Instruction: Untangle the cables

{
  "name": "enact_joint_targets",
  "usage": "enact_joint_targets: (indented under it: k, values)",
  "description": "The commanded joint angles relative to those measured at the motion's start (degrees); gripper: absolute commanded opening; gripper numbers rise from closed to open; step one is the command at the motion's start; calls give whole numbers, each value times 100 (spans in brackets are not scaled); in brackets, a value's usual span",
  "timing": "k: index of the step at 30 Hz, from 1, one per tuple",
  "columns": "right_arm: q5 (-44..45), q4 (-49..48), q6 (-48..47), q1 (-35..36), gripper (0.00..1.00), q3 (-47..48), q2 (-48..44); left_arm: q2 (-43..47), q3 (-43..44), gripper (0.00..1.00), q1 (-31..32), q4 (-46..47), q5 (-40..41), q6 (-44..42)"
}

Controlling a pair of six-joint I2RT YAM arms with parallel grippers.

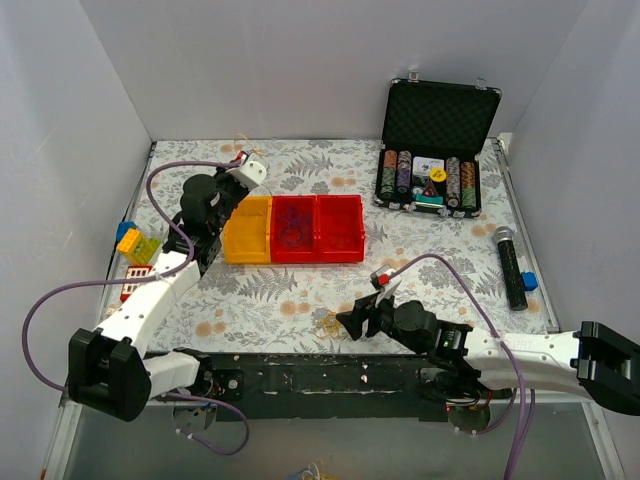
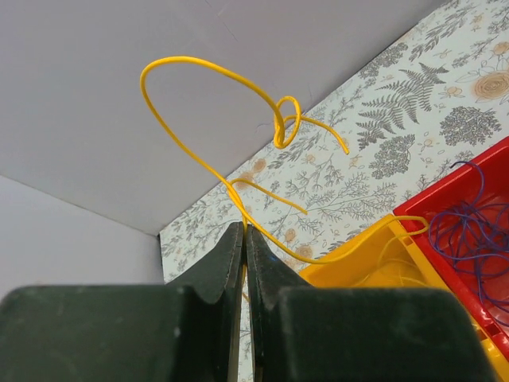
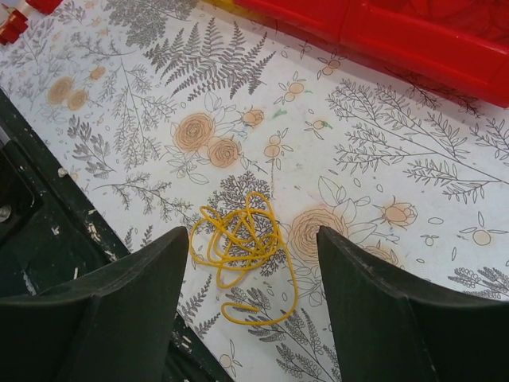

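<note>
Your left gripper (image 2: 244,232) pinching a yellow strand (image 2: 280,135) that rises and loops rightward, your right gripper (image 3: 253,239) spread wide over a yellow tangle (image 3: 238,245).

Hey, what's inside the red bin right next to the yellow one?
Loops of thin blue-purple wire lie in the red bin. The left wrist view cuts off part of its floor, and anything beneath the loops is covered.

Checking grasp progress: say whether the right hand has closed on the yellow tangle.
No, the right hand is open, the yellow tangle lying untouched below it.
</note>
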State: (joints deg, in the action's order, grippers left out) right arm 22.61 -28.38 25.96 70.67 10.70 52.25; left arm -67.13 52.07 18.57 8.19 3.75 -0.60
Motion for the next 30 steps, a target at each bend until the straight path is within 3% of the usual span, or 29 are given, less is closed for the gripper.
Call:
enact_joint_targets:
  k: [1,10,15,23,30]
  values:
    - [121,78,85,17,73,-42,-83,-159,-232,0,-64,640,-164,157]
    - [130,236,155,17,72,-85,-180,-414,-663,0,-64,518,363,227]
    - [103,307,191,25,71,-94,-154,-537,-646,0,-64,-140,399,446]
    - [147,482,278,25,70,-59,-233,-1397,-111,0,-73,-1766,363,1368]
    - [173,693,305,25,70,-59,-426,-1987,373,0,-46,-2110,407,1888]
